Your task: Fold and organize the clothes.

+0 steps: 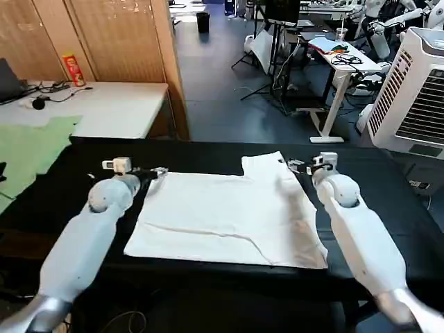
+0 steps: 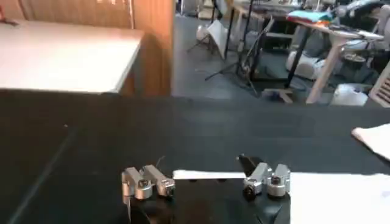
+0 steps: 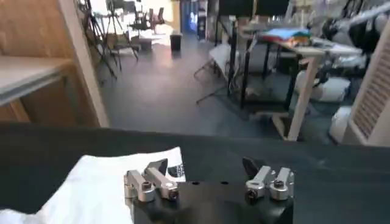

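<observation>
White T-shirt (image 1: 229, 218) lies flat on the black table (image 1: 208, 154) — left gripper (image 1: 154, 173) and right gripper (image 1: 300, 166) both released.

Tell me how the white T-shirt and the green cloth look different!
The white T-shirt lies spread flat on the black table, between the left gripper and right gripper; the green cloth sits off to the robot's left, partly out of view. The T-shirt is white; the cloth is pale green. Both lie flat.

White T-shirt (image 1: 229, 218) lies flat on the black worktop (image 1: 388, 187); left pincer (image 1: 158, 172) at its far-left corner; right pincer (image 1: 297, 166) beside its far-right sleeve.
</observation>
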Tool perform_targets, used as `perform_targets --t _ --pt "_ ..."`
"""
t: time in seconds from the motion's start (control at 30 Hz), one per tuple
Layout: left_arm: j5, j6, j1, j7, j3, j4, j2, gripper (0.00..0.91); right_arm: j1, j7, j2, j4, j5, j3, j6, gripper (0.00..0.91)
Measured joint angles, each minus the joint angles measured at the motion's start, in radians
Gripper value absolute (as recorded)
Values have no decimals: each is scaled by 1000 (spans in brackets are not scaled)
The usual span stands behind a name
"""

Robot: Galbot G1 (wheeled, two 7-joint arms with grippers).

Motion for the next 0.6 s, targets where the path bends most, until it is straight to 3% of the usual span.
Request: perform_targets --t 0.17,0.2,0.23,0.27,0.3,0.33,0.37,0.43,0.47,0.5,0.53,0.6 --pt "16 8 -30 9 12 70 -8 878 31 -1 24 -60 -9 -17 1 878" --pt "15 13 -31 13 12 75 -8 790 37 -4 29 -73 -9 -18 1 878" --pt "14 16 -30 17 12 78 -8 770 41 -8 33 -85 -11 -20 0 878" --pt "14 20 -28 22 13 78 -8 683 44 -12 37 -94 -12 -22 0 878" --pt "12 23 -26 23 13 78 -8 536 46 -16 41 -102 -14 -24 -1 878" --pt "12 24 -24 23 13 78 -8 536 47 -19 46 -111 -16 -26 -2 878" --pt "11 25 -21 25 13 77 -8 380 48 -21 51 -117 -18 -27 -2 878" --pt "11 24 -16 28 13 76 -8 195 51 -26 59 -126 -24 -30 -3 624" --pt "12 24 -16 32 13 76 -8 185 52 -27 62 -129 -26 -31 -4 575" --pt "16 22 -15 36 14 77 -8 176 52 -28 65 -132 -26 -31 -4 410" --pt "22 20 -15 40 14 81 -8 176 53 -28 67 -134 -27 -32 -5 322" --pt "33 14 -15 52 15 88 -8 166 54 -28 72 -139 -27 -31 -7 195"
